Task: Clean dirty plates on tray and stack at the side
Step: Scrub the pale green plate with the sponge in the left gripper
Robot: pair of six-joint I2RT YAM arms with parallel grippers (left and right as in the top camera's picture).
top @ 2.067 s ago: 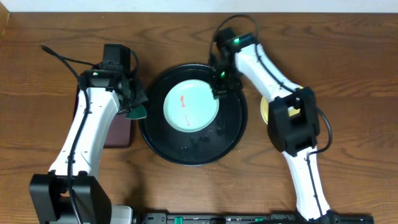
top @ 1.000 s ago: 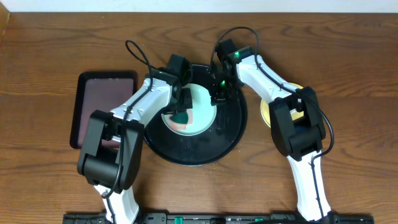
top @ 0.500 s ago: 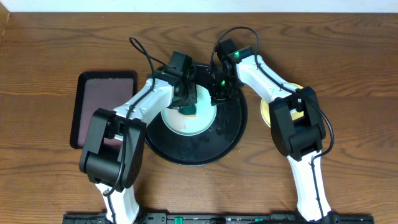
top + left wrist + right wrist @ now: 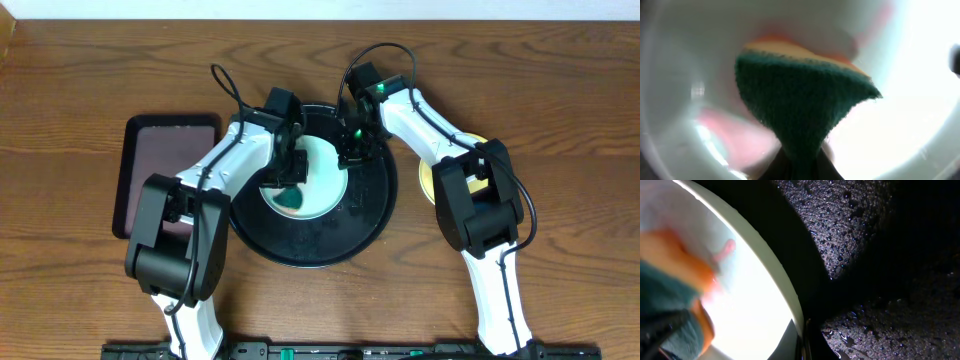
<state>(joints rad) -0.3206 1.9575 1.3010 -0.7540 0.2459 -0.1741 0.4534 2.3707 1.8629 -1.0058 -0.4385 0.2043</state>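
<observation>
Left gripper [image 4: 286,182] clamps the sponge [image 4: 800,105] on the mint plate [image 4: 326,176], likely light and slippery; right gripper [image 4: 352,150] pinches its rim, the best hold

**A:** First entry?
**B:** Round tray [image 4: 300,250], at the middle of the table [image 4: 80,80].

**A:** Contents?
**B:** One plate [image 4: 327,185], lying toward the tray's far side. A sponge [image 4: 292,205] rests on the plate's near-left part.

**A:** Left of the round tray?
**B:** Rectangular tray [image 4: 150,150], on the table beside it, its near-right corner under the left arm.

**A:** Right of it?
**B:** Second plate [image 4: 428,180], on the table by the round tray's right rim, mostly hidden under the right arm.

**A:** Pincers?
**B:** Left pincer [image 4: 288,188] over the plate, with the sponge at its fingertips. Right pincer [image 4: 352,152] at the plate's far-right rim, inside the round tray.
</observation>
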